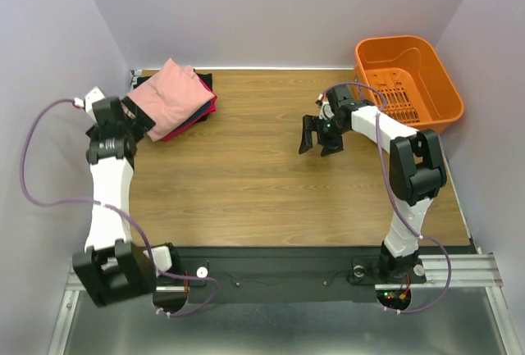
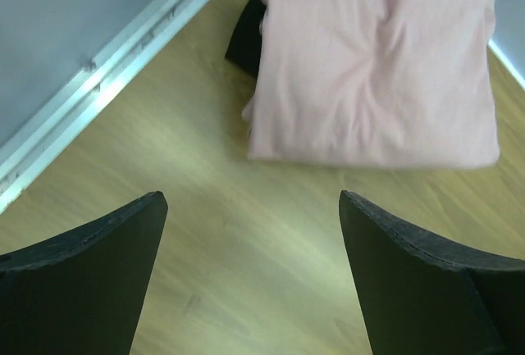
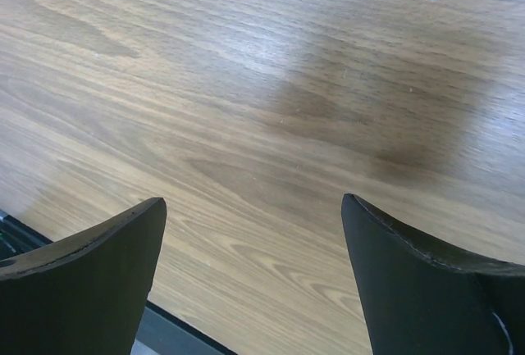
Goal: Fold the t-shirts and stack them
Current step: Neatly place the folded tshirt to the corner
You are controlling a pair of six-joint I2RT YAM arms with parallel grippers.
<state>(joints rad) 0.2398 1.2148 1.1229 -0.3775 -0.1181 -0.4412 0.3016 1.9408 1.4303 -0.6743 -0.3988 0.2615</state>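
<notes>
A folded dusty-pink t-shirt (image 1: 168, 97) lies on top of a stack at the table's back left corner. A magenta edge (image 1: 194, 124) and a black edge (image 1: 205, 84) show under it; a navy-blue edge shows too. In the left wrist view the pink shirt (image 2: 377, 60) lies ahead of the fingers, with the black shirt (image 2: 246, 35) under its far left corner. My left gripper (image 1: 141, 120) (image 2: 250, 207) is open and empty, just short of the stack's near edge. My right gripper (image 1: 320, 138) (image 3: 250, 207) is open and empty over bare wood, right of the table's middle.
An orange plastic basket (image 1: 394, 42) stands at the back right corner, close behind the right arm's wrist. White walls close in the table's left, back and right sides. A black strip (image 3: 176, 329) runs along the table's near edge.
</notes>
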